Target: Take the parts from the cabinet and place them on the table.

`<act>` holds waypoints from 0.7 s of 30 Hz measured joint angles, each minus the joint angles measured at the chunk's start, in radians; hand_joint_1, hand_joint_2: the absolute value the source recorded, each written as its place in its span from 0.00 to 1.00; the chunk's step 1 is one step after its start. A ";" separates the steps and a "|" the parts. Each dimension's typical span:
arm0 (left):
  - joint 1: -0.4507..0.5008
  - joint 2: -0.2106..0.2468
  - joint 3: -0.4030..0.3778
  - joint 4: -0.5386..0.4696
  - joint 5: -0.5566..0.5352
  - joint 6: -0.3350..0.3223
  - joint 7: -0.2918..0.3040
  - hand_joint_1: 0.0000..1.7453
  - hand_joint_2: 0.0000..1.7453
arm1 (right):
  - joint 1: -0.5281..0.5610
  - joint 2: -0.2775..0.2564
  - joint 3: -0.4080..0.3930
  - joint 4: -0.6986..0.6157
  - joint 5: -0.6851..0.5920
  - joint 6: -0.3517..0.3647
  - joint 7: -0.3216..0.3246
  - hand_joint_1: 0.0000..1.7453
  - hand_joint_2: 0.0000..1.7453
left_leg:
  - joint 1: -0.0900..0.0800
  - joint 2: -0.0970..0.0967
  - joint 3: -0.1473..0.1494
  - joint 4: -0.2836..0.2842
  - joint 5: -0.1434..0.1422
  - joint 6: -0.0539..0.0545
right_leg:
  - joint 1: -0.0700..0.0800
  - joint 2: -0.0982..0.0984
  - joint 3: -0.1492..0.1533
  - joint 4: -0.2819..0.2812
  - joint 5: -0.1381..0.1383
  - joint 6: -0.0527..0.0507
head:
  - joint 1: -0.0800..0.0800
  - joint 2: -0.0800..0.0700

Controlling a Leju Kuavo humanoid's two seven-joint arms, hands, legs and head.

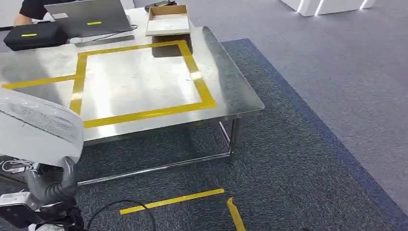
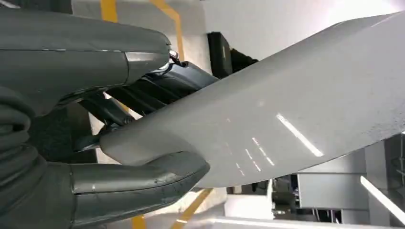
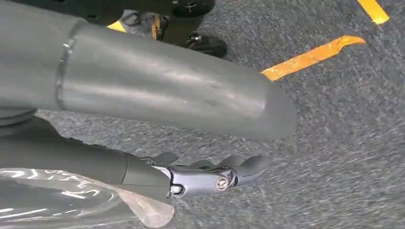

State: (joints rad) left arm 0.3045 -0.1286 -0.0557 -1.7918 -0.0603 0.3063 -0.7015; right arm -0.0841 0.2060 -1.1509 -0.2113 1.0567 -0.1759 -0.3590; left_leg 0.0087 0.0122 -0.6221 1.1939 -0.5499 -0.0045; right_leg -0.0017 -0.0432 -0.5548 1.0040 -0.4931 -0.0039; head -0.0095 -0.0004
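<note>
While the left hand [image 2: 119, 124] grips it between thick thumb and darker fingers, the white part [image 2: 286, 109] sits at the lower left of the head view [image 1: 38, 127], a broad pale curved panel overlapping the near left corner of the table. Left wrist view: thumb across the panel's near face by its rounded end, dark fingers behind it; thin light streaks reflect on its surface. No label or writing readable on it

Right hand [image 3: 210, 176] hangs low over grey carpet [image 3: 334, 143], fingers spread loosely with nothing between them; a clear plastic film [image 3: 71, 202] lies along the arm beside it, touching or not I cannot tell

Steel table [image 1: 226, 72] stands ahead, top marked with a yellow tape rectangle [image 1: 199, 82], inside of it bare metal. Its near edge runs above the chrome leg frame; right-hand edge ends at a rounded corner, with open dark carpet beyond and a paler strip of floor further right

Far side of table: an open cardboard box [image 1: 167, 20] at the tape's far corner, a grey laptop [image 1: 89, 17] with a small yellow sticker, a black case [image 1: 33, 36] with another yellow sticker; markings too small to read. A person's arm [image 1: 21, 19] shows behind the case

Floor near the robot: two strips of yellow tape [image 1: 173, 200] meeting at an angle, a black cable [image 1: 125, 209] looping at lower left
</note>
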 joint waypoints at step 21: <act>-0.008 0.003 0.016 0.000 -0.005 -0.017 0.000 1.00 1.00 | 0.012 0.003 0.032 0.005 0.021 0.031 0.013 0.00 0.00 | 0.005 -0.135 0.042 -0.179 0.080 0.003 | -0.015 0.117 0.009 0.010 -0.020 0.033 | 0.005 0.000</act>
State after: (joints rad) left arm 0.2970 -0.1259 -0.0401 -1.7922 -0.0652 0.2892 -0.7015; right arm -0.0722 0.2091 -1.1185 -0.2068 1.0776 -0.1453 -0.3464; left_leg 0.0134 -0.1232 -0.5800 1.0145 -0.4696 -0.0019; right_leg -0.0166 0.0737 -0.5456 1.0143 -0.5135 0.0289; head -0.0046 0.0000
